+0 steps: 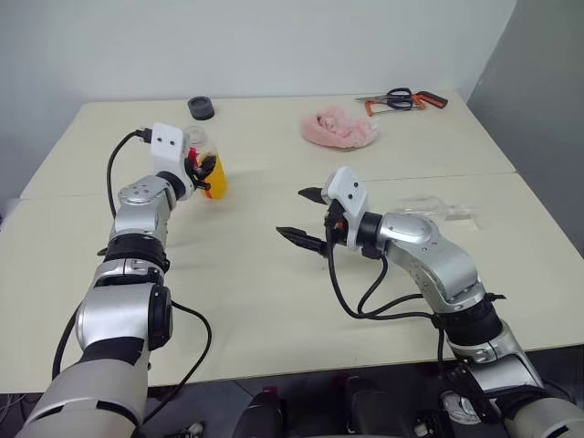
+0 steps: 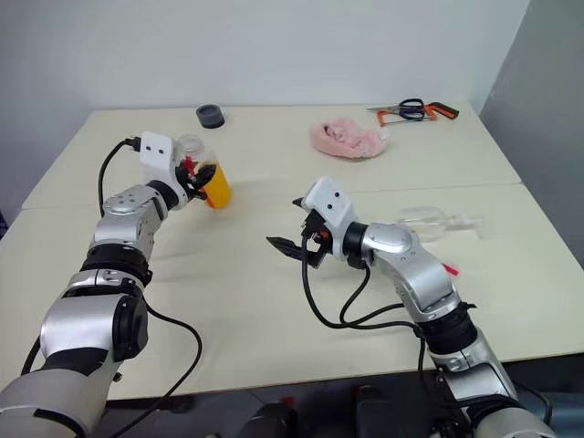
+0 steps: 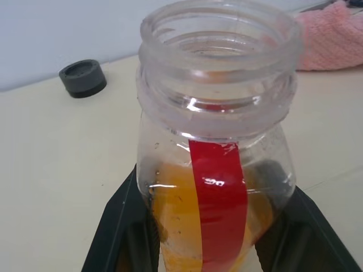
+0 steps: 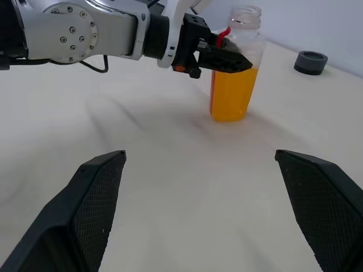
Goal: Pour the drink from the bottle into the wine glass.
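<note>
The bottle [image 1: 212,175] is upright at the left of the table, its mouth open and uncapped. It is clear plastic with a red label strip [image 3: 218,198], and the orange drink [image 4: 229,96] fills its lower half. My left gripper [image 1: 203,170] is shut on its body, one black finger on each side. I cannot tell whether its base touches the table. The wine glass [image 2: 431,222] lies on its side on the table behind my right forearm. My right gripper [image 2: 285,222] hangs open and empty over the middle of the table, pointing toward the bottle, well short of it.
A dark grey round cap [image 1: 201,108] lies near the far edge behind the bottle. A pink cloth [image 1: 339,128] sits at the back centre-right. Scissors and an orange-handled tool [image 1: 401,99] lie at the far right corner. A seam [image 1: 456,176] crosses the tabletop.
</note>
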Robot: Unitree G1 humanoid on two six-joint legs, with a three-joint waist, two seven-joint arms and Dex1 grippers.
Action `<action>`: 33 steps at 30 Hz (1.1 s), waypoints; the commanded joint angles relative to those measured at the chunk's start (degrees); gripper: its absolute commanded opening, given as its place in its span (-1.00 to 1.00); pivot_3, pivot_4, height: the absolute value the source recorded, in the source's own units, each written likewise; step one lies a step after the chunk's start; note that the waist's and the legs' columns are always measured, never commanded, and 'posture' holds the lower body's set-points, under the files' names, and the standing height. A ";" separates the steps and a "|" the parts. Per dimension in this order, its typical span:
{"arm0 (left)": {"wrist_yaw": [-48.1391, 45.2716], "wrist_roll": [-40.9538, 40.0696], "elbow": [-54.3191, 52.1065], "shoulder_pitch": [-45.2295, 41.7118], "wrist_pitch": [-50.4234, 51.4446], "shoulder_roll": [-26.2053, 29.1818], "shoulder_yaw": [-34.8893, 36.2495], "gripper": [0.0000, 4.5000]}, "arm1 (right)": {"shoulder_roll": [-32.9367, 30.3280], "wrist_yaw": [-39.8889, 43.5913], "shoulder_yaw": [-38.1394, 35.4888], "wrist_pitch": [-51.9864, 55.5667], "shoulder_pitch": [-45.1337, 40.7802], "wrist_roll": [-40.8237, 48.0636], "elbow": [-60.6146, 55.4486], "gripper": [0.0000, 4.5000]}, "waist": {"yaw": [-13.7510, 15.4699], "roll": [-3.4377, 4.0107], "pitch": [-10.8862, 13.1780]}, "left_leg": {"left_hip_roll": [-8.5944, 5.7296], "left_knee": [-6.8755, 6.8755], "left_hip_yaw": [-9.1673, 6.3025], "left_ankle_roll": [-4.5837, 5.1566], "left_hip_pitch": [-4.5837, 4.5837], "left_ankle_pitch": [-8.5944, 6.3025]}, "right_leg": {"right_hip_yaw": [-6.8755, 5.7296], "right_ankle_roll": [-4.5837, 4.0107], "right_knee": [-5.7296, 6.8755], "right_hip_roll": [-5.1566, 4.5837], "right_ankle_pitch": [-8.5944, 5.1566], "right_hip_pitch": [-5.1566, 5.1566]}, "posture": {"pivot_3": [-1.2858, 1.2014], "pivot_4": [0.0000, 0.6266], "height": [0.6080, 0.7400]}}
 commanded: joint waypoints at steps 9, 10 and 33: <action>6.66 -0.43 3.81 -1.24 4.87 2.02 3.70 -0.26 | 3.00 1.22 0.28 0.07 -4.19 -0.59 0.28 1.00 | -0.94 0.00 -0.01 | 0.13 -0.01 0.03 0.01 0.30 0.00 | -0.65 -0.22 0.34 -0.14 0.13 0.01 | 0.03 -0.52 1.00; 7.22 -0.48 3.88 -1.65 5.69 2.15 3.90 -0.26 | 3.28 1.29 -0.10 0.41 -4.56 -0.16 0.26 1.00 | -1.00 0.00 -0.01 | 0.12 -0.01 0.03 0.01 0.34 0.00 | -0.66 -0.22 0.41 -0.14 0.13 0.01 | 0.03 -0.52 1.00; 7.80 -3.77 -14.54 3.43 23.99 3.63 6.05 -0.26 | 4.87 1.33 -0.90 -0.20 -3.66 1.05 -1.53 1.00 | -1.19 0.00 -0.01 | 0.15 -0.03 0.05 -0.01 0.41 -0.01 | -0.71 -0.24 0.57 -0.21 0.14 -0.07 | 0.03 -0.52 1.00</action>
